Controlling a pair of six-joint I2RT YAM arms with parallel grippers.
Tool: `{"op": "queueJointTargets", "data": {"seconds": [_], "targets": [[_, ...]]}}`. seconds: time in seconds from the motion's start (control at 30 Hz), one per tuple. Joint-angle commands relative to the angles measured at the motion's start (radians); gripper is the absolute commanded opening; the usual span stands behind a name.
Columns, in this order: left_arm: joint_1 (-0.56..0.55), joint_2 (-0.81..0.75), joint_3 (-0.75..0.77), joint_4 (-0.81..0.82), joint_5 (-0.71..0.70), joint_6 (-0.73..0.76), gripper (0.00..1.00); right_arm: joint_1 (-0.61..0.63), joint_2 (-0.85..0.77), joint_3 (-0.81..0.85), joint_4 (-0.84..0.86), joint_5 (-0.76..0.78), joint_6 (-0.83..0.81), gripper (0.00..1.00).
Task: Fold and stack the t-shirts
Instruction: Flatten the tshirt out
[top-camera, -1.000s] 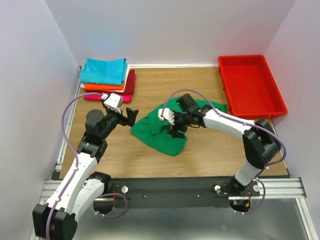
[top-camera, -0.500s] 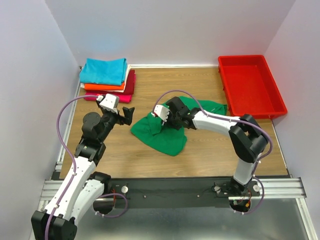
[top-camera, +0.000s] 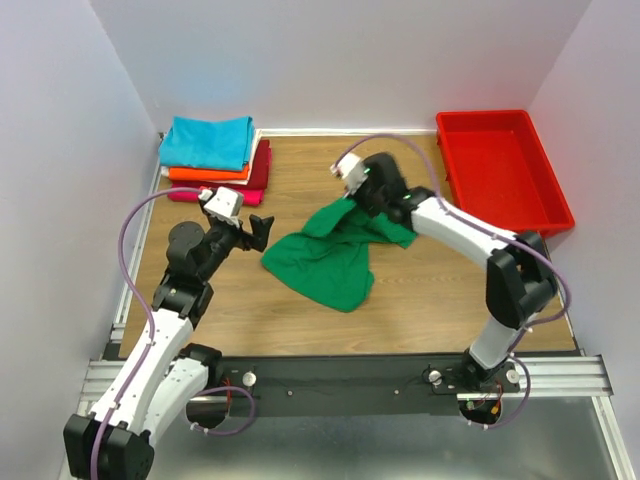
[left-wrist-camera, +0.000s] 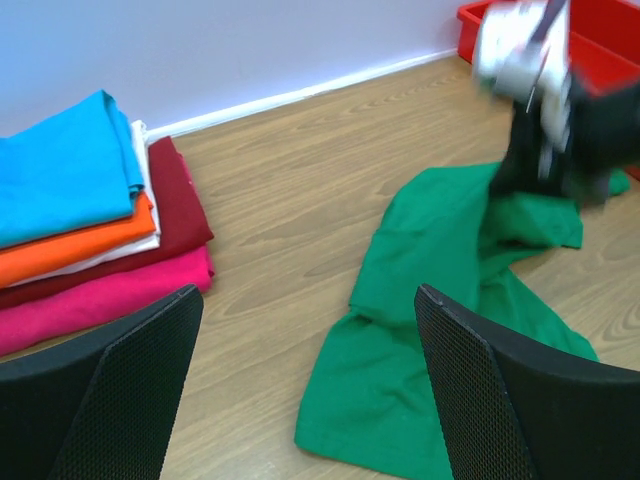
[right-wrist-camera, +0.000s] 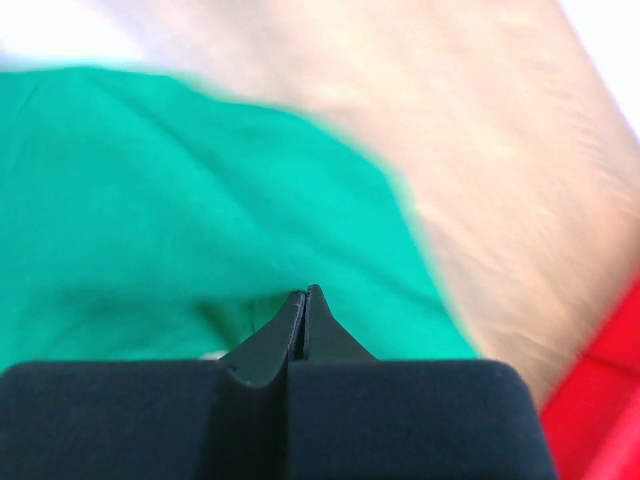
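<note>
green t-shirt (top-camera: 325, 265) had been drawn backward by the right gripper (right-wrist-camera: 305, 300) since a second ago — jaws clenched on its cloth, plain from that wrist and from overhead; left gripper (left-wrist-camera: 308, 300) hung with jaws released.

Soft, even light from above fills the overhead view, and the green t-shirt (top-camera: 325, 262) casts only a faint shadow. The left wrist view is sharp on the stack of t-shirts (left-wrist-camera: 80, 230), while the right arm (left-wrist-camera: 570, 120) smears with motion. The right wrist view is blurred, its upper right corner washed white.
</note>
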Motion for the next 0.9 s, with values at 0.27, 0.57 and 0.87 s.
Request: {"op": "queueJointTargets", "data": {"seconds": [0.27,0.57,0.87], "targets": [[-0.012,0.308,0.055,-0.063,0.118,-0.068,0.89,-0.331,-0.076,0.081,0.029,-0.168,0.149,0.01],[-0.091,0.59,0.217,-0.174,0.133,-0.017,0.86,-0.401,-0.079,0.193,0.027,-0.205,0.179,0.01],[-0.245,0.808,0.434,-0.117,0.146,0.15,0.86,-0.412,-0.101,0.261,0.027,-0.228,0.214,0.01]]}}
